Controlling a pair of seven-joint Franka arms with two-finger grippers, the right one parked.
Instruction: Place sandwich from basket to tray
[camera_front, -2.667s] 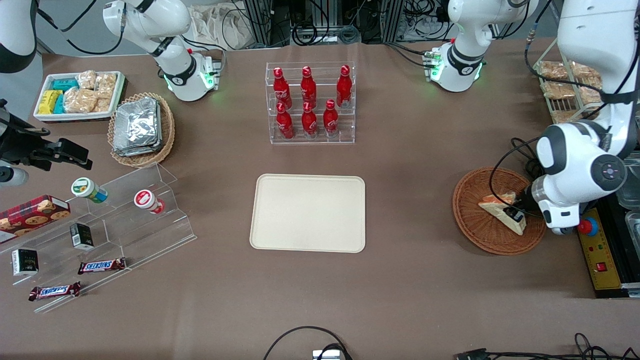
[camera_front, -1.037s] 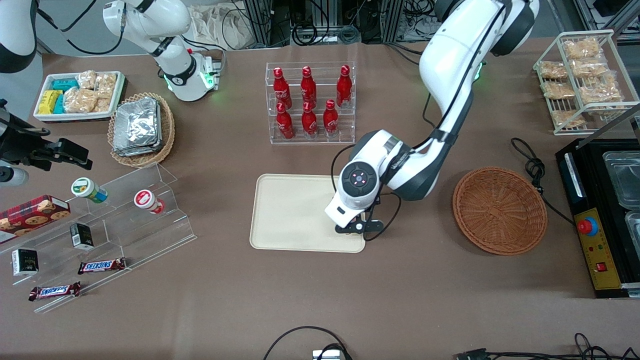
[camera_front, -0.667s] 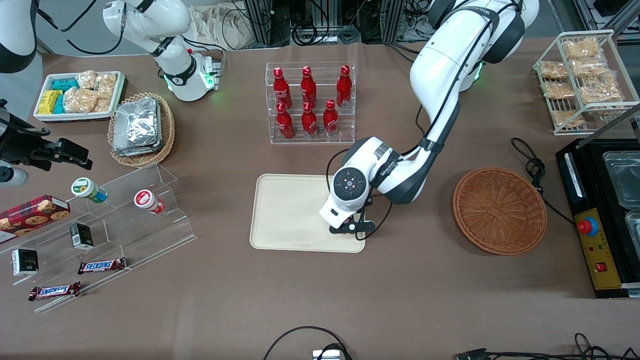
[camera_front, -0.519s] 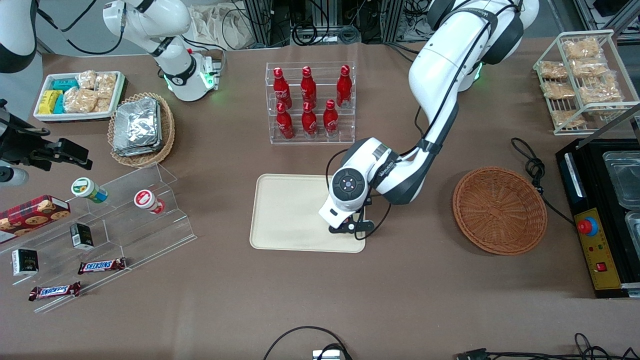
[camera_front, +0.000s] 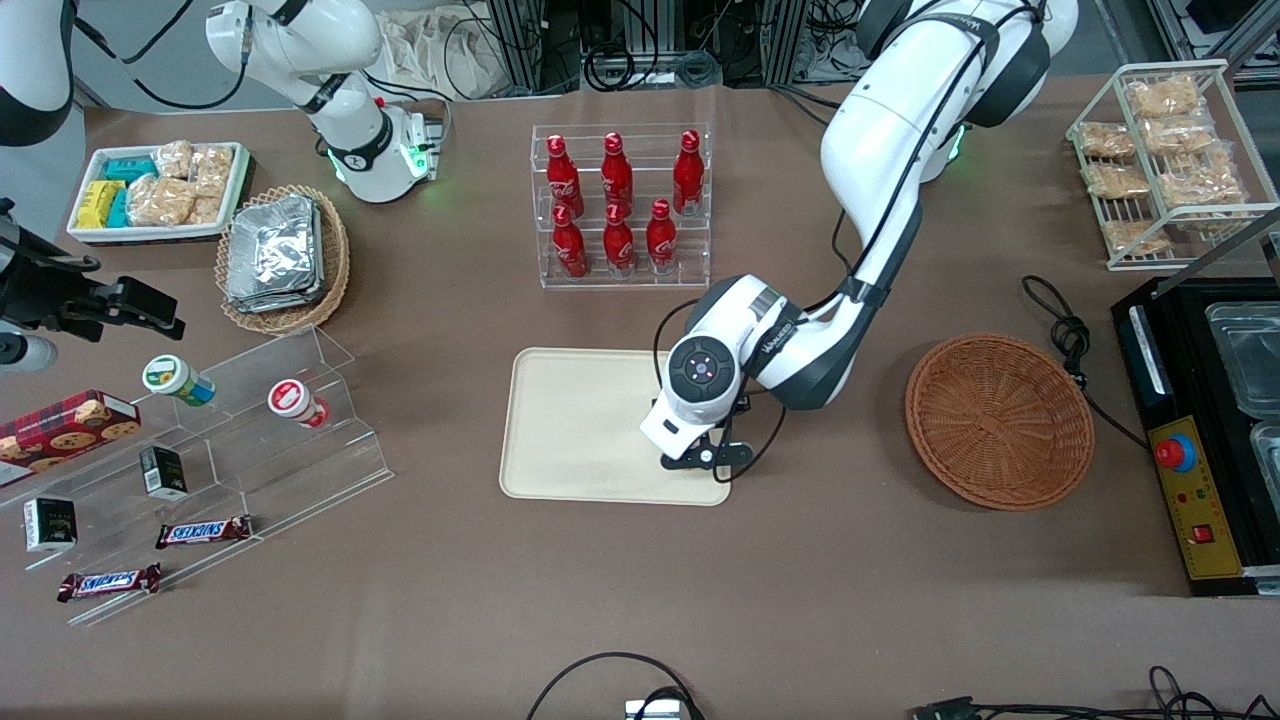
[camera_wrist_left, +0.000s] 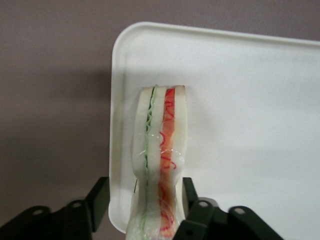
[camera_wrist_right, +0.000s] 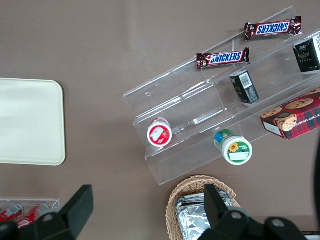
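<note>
While the basket (camera_front: 998, 421) sits bare, the gripper (camera_wrist_left: 145, 197) opens around the sandwich (camera_wrist_left: 159, 160) — over the tray (camera_wrist_left: 240, 100).

gripper (camera_wrist_left: 142, 200) over tray (camera_front: 560, 420) corner, open tabletop (camera_front: 820, 560) around, bottle rack (camera_front: 620, 205) farther off

Brown table (camera_front: 850, 620) with tray (camera_front: 570, 430), basket (camera_front: 998, 421), bottle rack (camera_front: 620, 208) and acrylic stand (camera_front: 250, 450); hand (camera_front: 690, 455) above the tray.

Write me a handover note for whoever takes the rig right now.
Gripper: over the tray's corner nearest the basket, one finger on each side of the sandwich; release not confirmed.
Sandwich: on edge over that tray corner, filling layers toward the wrist camera; contact with the tray unclear.
Basket: empty.
Done: pick and carry.
Left: confirm the sandwich rests on the tray, open, retract.
</note>
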